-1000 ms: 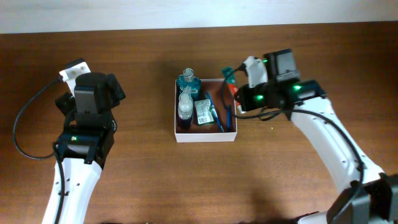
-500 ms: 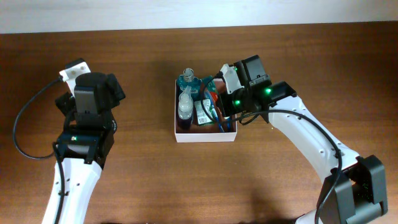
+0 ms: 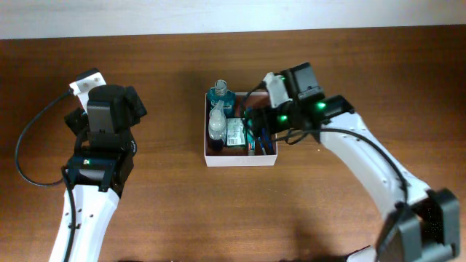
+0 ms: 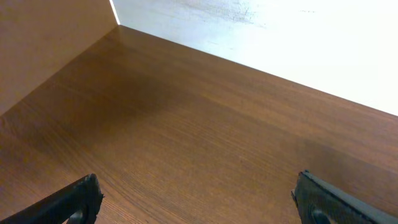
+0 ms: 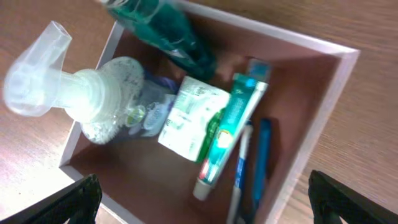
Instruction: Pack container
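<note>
Plainly, left end effector (image 4: 199,200) and right end effector (image 5: 205,200) gape empty — pump bottle (image 5: 109,102) crowds the container (image 5: 314,112).

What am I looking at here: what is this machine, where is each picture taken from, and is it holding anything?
Two robot arms stand at a wooden table. One picture looks down from above. The other two come from cameras on the wrists, each showing its own two fingers at the bottom corners. The left hand is open over bare wood, away from everything. The right hand is open above the container, a white cardboard box. Inside are a clear pump bottle, a teal bottle, a green-and-white packet, a toothpaste tube and a blue stick, perhaps a toothbrush. Neither hand holds anything.
</note>
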`<state>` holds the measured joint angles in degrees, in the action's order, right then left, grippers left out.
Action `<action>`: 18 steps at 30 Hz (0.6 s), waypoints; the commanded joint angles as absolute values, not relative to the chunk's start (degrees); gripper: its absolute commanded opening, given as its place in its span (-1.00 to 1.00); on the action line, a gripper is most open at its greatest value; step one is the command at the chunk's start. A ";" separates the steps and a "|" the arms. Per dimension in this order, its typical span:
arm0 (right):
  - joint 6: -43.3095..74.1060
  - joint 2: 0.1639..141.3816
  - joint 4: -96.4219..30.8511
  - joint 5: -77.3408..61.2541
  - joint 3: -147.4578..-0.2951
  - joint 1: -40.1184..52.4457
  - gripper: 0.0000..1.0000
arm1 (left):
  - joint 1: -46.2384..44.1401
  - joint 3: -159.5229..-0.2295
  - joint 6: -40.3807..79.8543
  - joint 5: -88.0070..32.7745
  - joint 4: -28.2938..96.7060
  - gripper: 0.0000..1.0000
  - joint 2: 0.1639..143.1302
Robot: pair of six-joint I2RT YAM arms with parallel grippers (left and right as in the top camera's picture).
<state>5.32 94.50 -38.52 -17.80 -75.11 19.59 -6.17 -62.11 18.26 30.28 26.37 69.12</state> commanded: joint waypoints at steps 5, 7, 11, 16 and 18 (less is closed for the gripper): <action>0.84 75.09 -44.10 -17.28 -76.09 15.62 0.97 | -5.96 -62.50 19.05 30.89 26.26 0.99 69.43; 0.16 70.54 -45.78 -17.28 -76.09 15.68 0.97 | -5.96 -62.50 19.05 30.89 26.26 0.99 69.43; 0.23 62.35 -47.88 -17.30 -76.09 15.68 0.98 | -5.96 -62.50 19.07 30.89 26.26 0.99 69.43; 0.25 56.49 -48.27 -17.30 -76.09 15.68 0.97 | -5.96 -62.50 19.05 30.89 26.26 0.99 69.43; 0.25 54.98 -48.27 -17.30 -76.09 15.68 0.97 | -5.96 -62.50 19.05 30.89 26.26 0.99 69.43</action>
<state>1.02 56.29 -48.23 -17.41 -75.22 15.53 -6.17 -62.11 18.26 30.28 26.37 69.12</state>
